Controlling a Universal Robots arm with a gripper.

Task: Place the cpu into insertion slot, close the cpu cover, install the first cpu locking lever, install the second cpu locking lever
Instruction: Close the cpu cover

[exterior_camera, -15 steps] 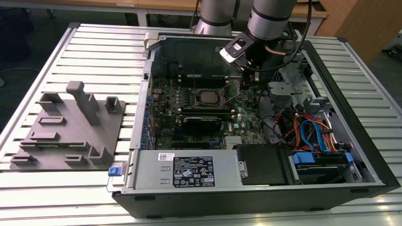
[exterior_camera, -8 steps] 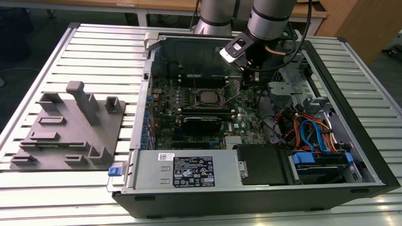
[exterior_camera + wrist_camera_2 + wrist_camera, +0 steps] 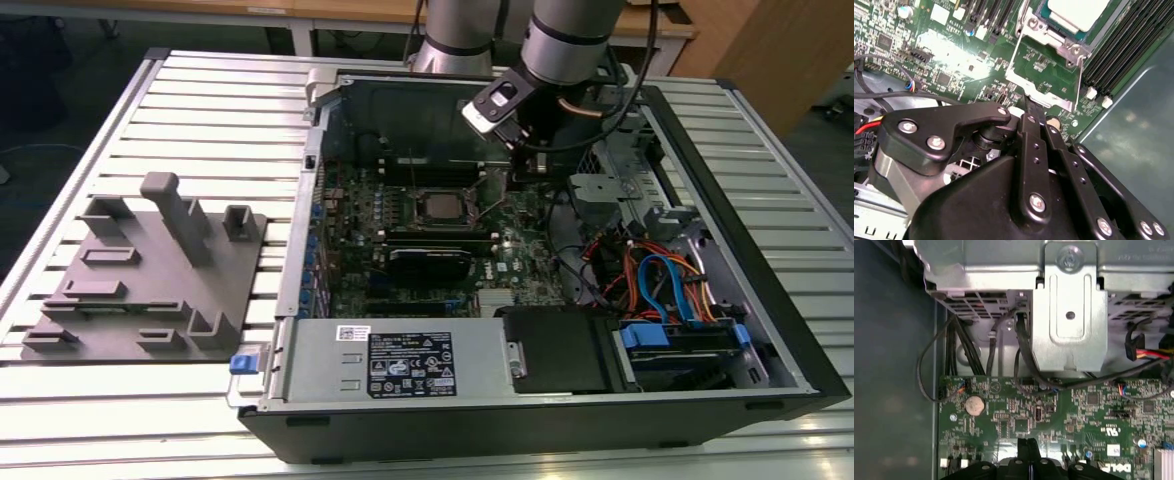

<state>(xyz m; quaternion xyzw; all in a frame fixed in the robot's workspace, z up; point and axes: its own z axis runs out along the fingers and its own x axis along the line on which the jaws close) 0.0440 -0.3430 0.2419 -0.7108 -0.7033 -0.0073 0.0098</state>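
cpu [image 3: 1080,11], near the closed claw [image 3: 1030,106], apart, green motherboard [image 3: 1049,67] between

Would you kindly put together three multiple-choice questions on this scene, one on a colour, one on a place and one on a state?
1. The moulded tray is:
A. grey
B. blue
C. orange

2. The cpu lies:
A. on the moulded tray
B. in the insertion slot
C. beside the moulded tray

3. The cpu cover is:
A. shut over the cpu
B. missing
C. swung open, off the cpu

Answers:
1 A, since the tray shows plain grey in the exterior view.
2 B, since its pale top sits within the slot's silver rim in the second wrist view.
3 C, since the cover's frame lies away from the cpu and leaves its top bare.
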